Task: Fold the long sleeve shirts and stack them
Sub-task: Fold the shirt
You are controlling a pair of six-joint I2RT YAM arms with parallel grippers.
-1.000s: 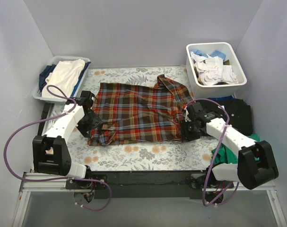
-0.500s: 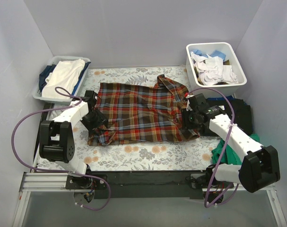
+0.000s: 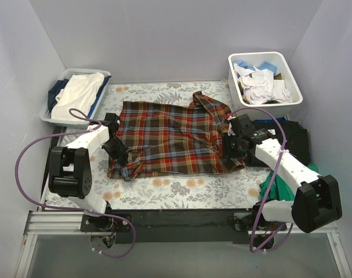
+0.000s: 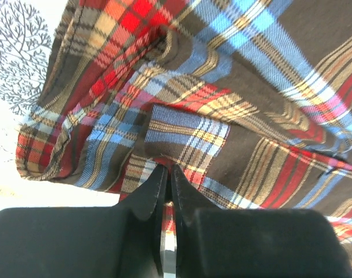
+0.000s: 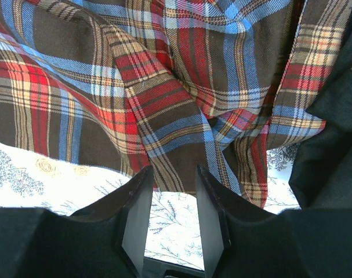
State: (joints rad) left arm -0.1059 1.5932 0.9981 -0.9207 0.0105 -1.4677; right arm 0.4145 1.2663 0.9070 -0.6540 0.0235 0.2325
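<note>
So the big collared flannel shirt in red, brown, blue and yellow plaid is spread mostly flat in the middle of the floral table cover, with its collar at the far edge, right of centre. Both side edges are bunched and wrinkly. The folded plain black garments sit just beside its right edge.

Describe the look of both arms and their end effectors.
The left arm and right arm have white shells, black joints and bases, each with a purple cable. The left end effector and right end effector are black, with two tapered fingers.
</note>
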